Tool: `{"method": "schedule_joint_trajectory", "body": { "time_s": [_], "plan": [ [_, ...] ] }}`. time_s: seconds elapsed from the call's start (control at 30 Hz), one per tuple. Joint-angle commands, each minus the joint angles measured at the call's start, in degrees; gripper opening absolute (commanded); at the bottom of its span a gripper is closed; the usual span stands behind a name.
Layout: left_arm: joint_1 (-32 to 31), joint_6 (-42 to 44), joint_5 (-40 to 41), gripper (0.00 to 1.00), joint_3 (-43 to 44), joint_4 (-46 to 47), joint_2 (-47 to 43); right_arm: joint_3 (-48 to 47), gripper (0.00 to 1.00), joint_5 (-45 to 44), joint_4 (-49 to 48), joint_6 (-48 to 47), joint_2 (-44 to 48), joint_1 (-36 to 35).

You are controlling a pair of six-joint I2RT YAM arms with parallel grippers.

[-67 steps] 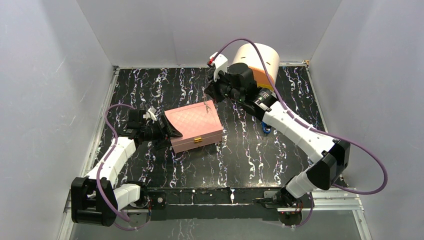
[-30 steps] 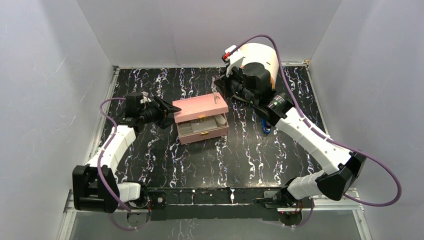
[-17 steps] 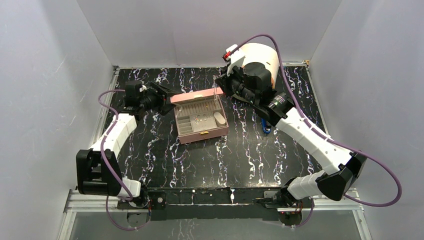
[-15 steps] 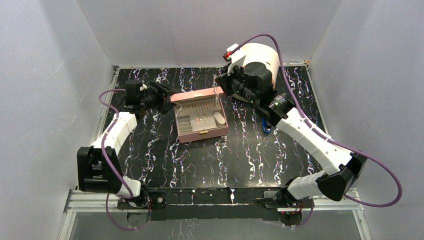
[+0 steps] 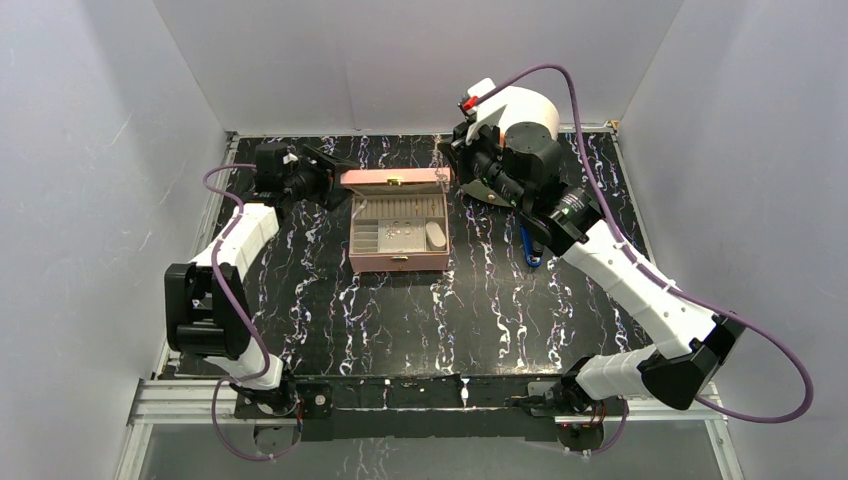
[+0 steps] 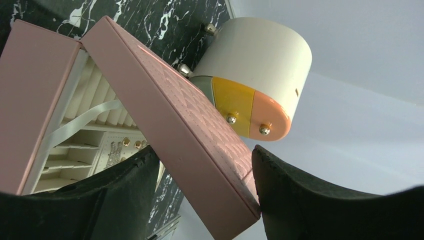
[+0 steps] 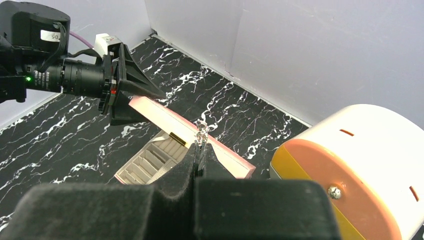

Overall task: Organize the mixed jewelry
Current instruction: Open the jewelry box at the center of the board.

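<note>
Left pincer (image 6: 202, 149) is straddling the raised lid (image 5: 392, 180) with jaws wide; right pincer (image 7: 200, 150) is pinching a silver piece (image 7: 201, 133) above the pink box (image 5: 398, 262), not yet placed.

Box lid (image 5: 392, 180) swung upright, left tool (image 5: 331, 175) following.

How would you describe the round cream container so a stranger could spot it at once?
At the far edge of the black marbled table, just behind the right arm, stands a cream drum. Yellow and orange front panels set it apart from the open pink box.
</note>
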State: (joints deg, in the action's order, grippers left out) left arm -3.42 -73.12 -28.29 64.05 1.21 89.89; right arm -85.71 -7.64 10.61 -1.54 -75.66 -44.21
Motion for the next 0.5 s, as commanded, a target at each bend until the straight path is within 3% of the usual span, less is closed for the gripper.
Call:
{"method": "schedule_joint_trajectory", "body": {
  "time_s": [0.0, 0.1, 0.47],
  "plan": [
    [0.4, -2.1, 0.4, 0.65, 3.3, 4.1, 0.5, -1.9, 0.00, -1.3, -5.2, -1.1, 1.7, 0.4],
    [0.4, -5.5, -0.2, 0.69, 2.7, 7.0, -0.4, -1.5, 0.00, -1.0, -4.9, -1.2, 1.4, 0.5],
    [0.5, -5.0, 2.7, 0.81, 1.3, 9.1, -2.1, -1.1, 0.00, 2.1, -5.2, -0.1, -0.2, 0.7]
  ]
}}
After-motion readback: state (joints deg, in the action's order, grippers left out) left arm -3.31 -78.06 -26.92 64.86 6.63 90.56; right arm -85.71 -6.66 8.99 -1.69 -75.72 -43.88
